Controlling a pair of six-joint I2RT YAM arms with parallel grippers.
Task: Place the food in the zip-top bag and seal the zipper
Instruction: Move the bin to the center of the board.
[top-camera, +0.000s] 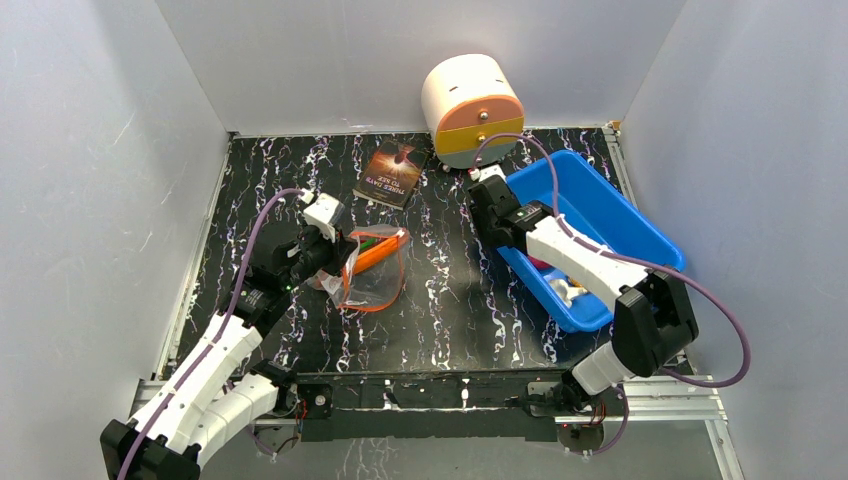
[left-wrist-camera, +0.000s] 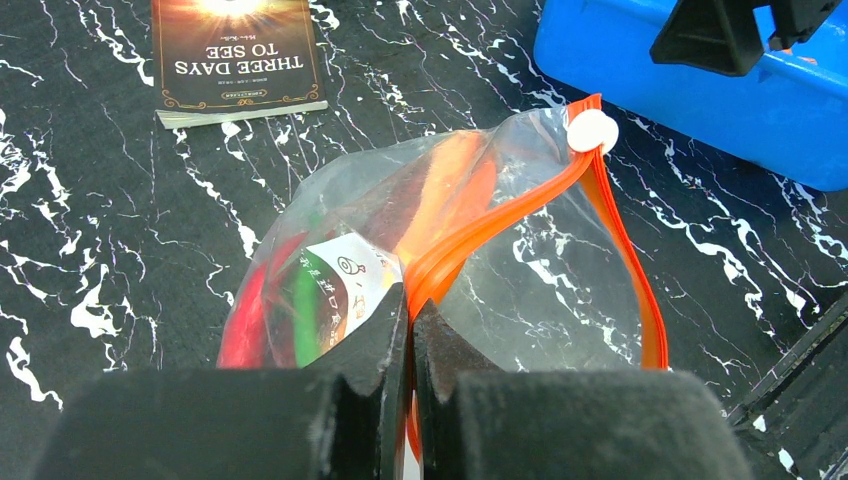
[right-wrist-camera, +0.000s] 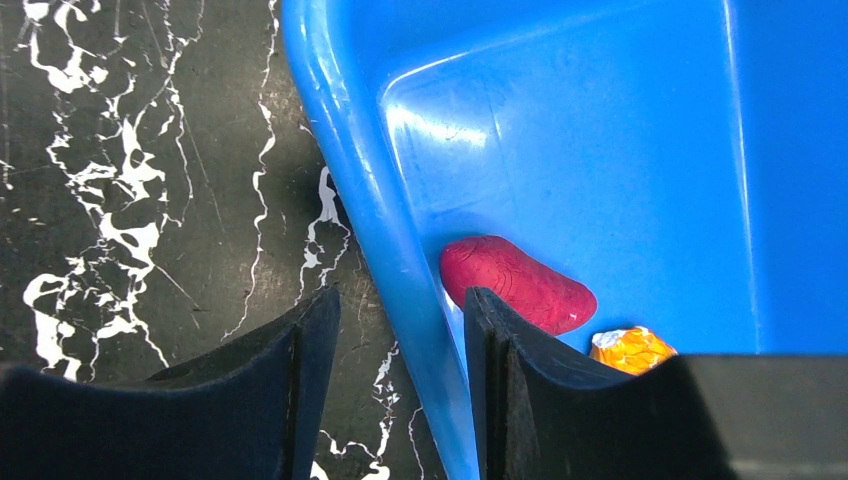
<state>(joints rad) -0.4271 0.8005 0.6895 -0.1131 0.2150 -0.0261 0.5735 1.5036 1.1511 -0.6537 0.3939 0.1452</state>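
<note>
Pinching red-orange zipper (left-wrist-camera: 500, 215) of clear bag (left-wrist-camera: 545, 285): left gripper (left-wrist-camera: 408, 300); right gripper (right-wrist-camera: 400, 300) half-open, empty.

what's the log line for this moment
left tool: shut on zipper | right tool: open astride blue bin wall, by magenta piece | zip-top bag: food inside

The right pincer (right-wrist-camera: 400, 310) hides part of the magenta piece (right-wrist-camera: 520, 285) and an orange bit (right-wrist-camera: 632, 350).

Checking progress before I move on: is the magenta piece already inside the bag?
No, the magenta piece lies in the blue bin, against its side wall.
</note>
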